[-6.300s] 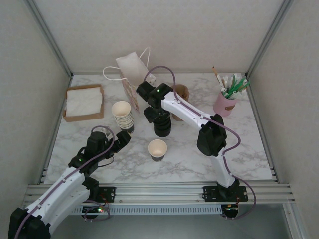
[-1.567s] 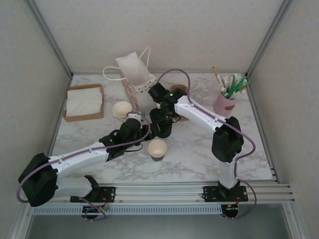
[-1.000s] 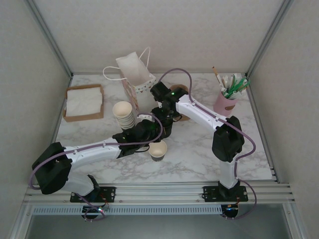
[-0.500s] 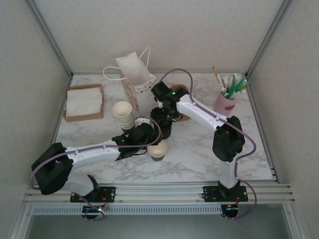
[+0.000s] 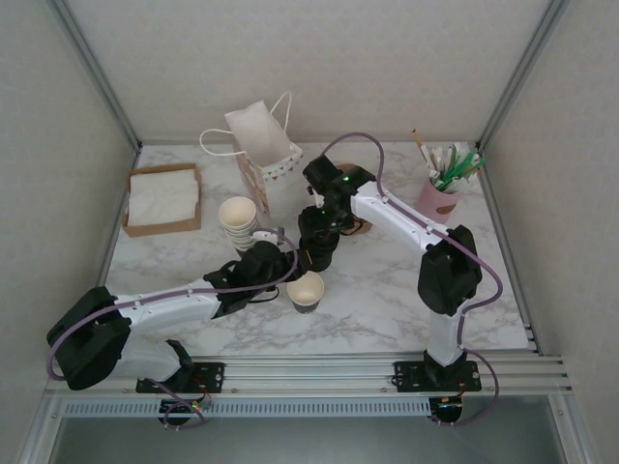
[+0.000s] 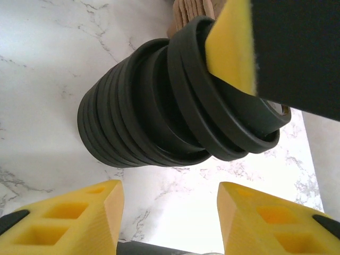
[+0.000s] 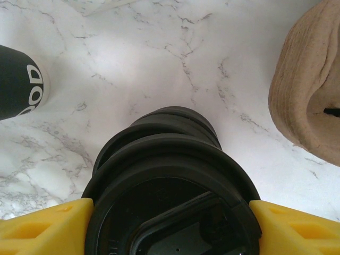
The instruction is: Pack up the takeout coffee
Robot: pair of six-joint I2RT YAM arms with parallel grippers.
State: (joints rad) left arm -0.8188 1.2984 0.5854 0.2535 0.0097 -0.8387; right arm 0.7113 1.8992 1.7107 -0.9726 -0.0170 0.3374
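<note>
The right gripper [image 7: 170, 222] clasps the round black plastic top lid [image 7: 170, 178] of the black lid stack [image 6: 127, 127]. The left gripper [image 6: 170, 212], jaws apart and gripping nothing, faces that stack. The small paper cup [image 5: 306, 289], cream above and dark below, stands open-topped on the white marble table [image 5: 387, 300], near the stack.

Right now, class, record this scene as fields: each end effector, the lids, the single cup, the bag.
left end effector: open, empty, facing the lid stack
right end effector: closed on the top lid of that stack
single cup: upright, no lid yet, beside the stack
paper bag: standing at the back
</note>
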